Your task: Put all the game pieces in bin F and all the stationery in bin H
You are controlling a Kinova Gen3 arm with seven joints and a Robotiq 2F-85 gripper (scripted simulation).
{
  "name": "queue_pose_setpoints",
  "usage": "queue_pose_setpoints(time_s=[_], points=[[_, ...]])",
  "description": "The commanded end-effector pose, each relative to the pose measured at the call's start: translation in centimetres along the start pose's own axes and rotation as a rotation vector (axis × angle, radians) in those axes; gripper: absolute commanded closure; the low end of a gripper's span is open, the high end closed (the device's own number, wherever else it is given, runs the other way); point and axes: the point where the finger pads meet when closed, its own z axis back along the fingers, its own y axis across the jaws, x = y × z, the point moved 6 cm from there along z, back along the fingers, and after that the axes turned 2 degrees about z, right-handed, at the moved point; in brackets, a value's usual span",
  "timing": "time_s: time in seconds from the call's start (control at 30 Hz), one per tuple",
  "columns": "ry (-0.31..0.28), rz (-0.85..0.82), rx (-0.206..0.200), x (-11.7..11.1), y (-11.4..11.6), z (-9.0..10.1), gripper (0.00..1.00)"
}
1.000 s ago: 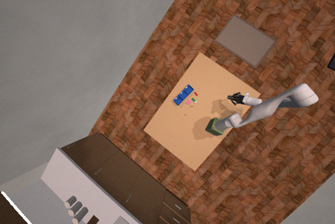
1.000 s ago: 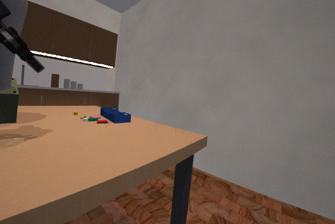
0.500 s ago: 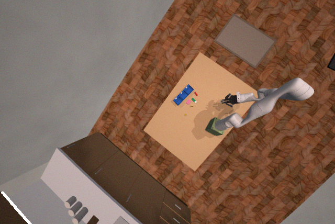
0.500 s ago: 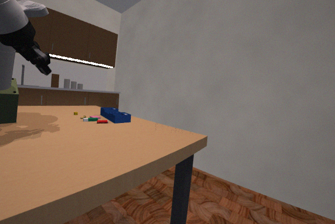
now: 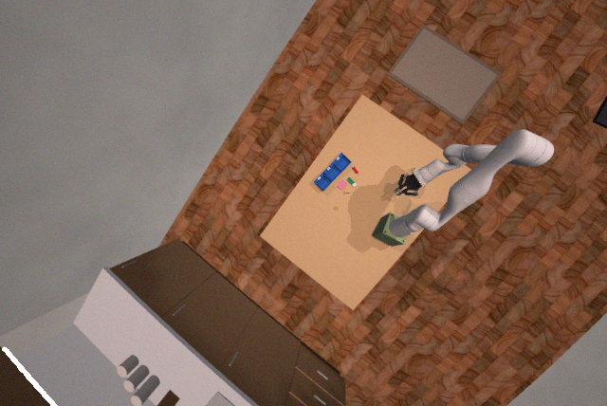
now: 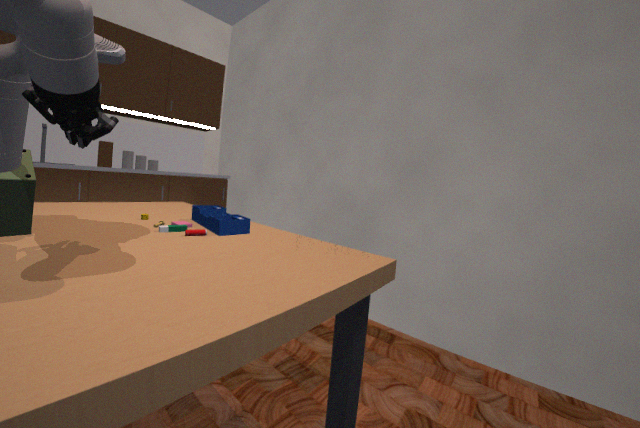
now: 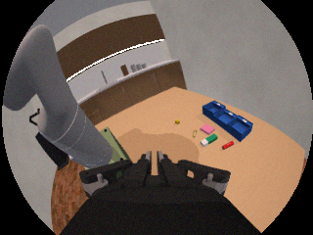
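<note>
My gripper (image 5: 399,190) (image 6: 82,142) (image 7: 154,157) is shut with nothing between the fingers. It hangs high above the table, well away from the objects. A row of blue bins (image 5: 332,172) (image 6: 221,219) (image 7: 227,119) stands on the table (image 5: 313,245) (image 6: 217,278) (image 7: 274,151). Beside it lie a red piece (image 5: 355,169) (image 6: 195,232) (image 7: 227,145), a green and white piece (image 5: 351,181) (image 6: 172,228) (image 7: 207,141), a pink block (image 5: 341,184) (image 6: 181,223) (image 7: 207,128), a small olive thing (image 5: 346,192) (image 6: 159,223) (image 7: 196,133) and a small yellow piece (image 5: 336,207) (image 6: 144,216) (image 7: 175,120). The bins' marks are too small to read.
The arm's green base (image 5: 387,230) (image 6: 15,201) (image 7: 112,144) stands on the table near my gripper. Kitchen cabinets and a counter (image 6: 129,175) are behind the table. A grey mat (image 5: 443,73) lies on the wooden floor.
</note>
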Motion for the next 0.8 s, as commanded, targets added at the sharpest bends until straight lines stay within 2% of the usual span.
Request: queue_pose_setpoints(time_s=[0.0, 0.13, 0.2, 0.23, 0.57, 0.7, 0.77], points=[[-0.039, 0.097, -0.117, -0.4, 0.9, -1.3, 0.91], [-0.080, 0.189, -0.226, -0.8, 1.1, -1.8, 0.91], [-0.080, 0.189, -0.226, -0.8, 1.1, -1.8, 0.91], [-0.110, 0.247, -0.286, -0.8, 1.6, -2.3, 0.91], [-0.255, 0.496, -0.504, -1.6, 3.5, -3.7, 0.91], [-0.321, 0.605, -0.578, -2.1, 5.1, -4.7, 0.91], [-0.321, 0.605, -0.578, -2.1, 5.1, -4.7, 0.91]])
